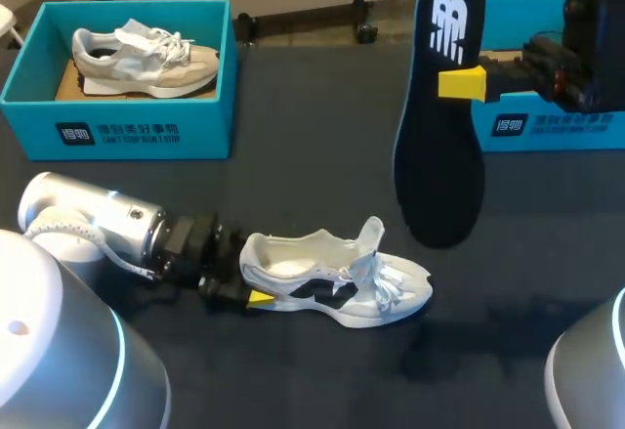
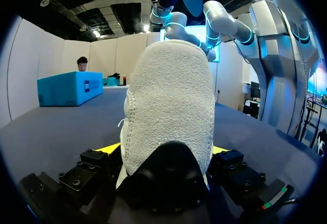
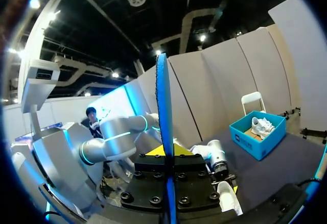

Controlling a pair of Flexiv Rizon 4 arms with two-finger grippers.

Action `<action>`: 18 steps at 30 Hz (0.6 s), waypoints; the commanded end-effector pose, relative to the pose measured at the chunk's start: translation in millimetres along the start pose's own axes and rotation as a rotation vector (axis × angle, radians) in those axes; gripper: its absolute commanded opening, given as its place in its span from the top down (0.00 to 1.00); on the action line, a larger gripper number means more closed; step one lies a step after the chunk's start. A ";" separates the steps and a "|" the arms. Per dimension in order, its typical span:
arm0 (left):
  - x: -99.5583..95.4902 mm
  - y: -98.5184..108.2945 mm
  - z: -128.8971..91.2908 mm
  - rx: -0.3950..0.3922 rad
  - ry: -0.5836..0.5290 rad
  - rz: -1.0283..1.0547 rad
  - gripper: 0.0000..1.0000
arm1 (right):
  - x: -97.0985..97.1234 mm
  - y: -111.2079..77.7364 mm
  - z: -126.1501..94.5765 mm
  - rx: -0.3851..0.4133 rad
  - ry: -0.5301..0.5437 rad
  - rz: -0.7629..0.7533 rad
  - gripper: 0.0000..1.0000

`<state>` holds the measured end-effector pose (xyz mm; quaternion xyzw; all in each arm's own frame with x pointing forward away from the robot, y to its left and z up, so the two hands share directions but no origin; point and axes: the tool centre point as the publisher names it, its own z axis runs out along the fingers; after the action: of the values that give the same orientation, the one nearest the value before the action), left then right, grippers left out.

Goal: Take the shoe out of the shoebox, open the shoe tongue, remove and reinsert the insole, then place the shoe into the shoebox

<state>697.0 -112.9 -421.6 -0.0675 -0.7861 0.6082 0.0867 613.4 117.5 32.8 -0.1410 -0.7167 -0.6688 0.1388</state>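
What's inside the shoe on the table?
Only pale lining shows inside the shoe; the black insole is out, in the right jaws. The toe end is hidden under the tongue and laces.

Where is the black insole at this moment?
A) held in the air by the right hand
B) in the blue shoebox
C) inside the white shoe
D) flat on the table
A: the right hand grips the insole upright above the table.

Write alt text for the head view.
The right pincer holds a black insole upright above the dark table. The left pincer grips the heel of a white shoe standing there; another shoe sits in the teal shoebox.
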 end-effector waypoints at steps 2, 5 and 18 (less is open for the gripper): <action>6.6 -7.0 -9.6 -0.037 -0.012 -0.006 0.00 | -0.7 0.0 1.7 0.002 -0.001 0.002 1.00; 6.8 -6.8 -15.7 -0.081 -0.034 -0.018 0.00 | -0.7 0.0 1.7 0.002 -0.001 0.002 1.00; 10.0 0.5 -49.0 -0.353 -0.064 -0.062 0.00 | -0.7 0.0 1.7 0.002 -0.001 0.002 1.00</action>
<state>700.2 -71.7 -423.6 -0.0358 -0.8640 0.4986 0.0598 612.4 117.3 32.7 -0.1420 -0.7165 -0.6688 0.1382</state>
